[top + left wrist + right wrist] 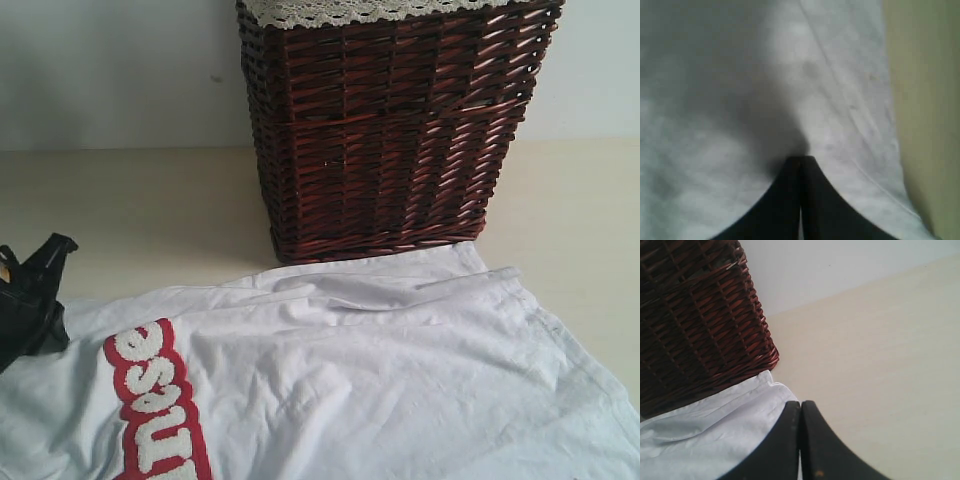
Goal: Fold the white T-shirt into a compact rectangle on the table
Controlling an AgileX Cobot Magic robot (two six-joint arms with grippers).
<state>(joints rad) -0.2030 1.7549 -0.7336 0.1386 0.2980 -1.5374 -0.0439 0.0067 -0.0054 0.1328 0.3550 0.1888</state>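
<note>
Locate white T-shirt [380,380] spread on counter [120,200], just beside wicker basket [390,130]. Note both closed: left end effector [801,159] touching cloth at shirt's left edge, right end effector [801,404] raised well above the table. Treat left as nearer.

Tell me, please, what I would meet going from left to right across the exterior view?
left gripper → red-edged letters → wicker basket; the white T-shirt spans the whole width, so I leave it out.

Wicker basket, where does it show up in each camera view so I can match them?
Exterior view: wicker basket fills the top centre, behind the white T-shirt.
Left wrist view: not in it.
Right wrist view: wicker basket in the picture's upper left, shirt edge at its base.
Shared landmark: the white T-shirt, seen in all three.
</note>
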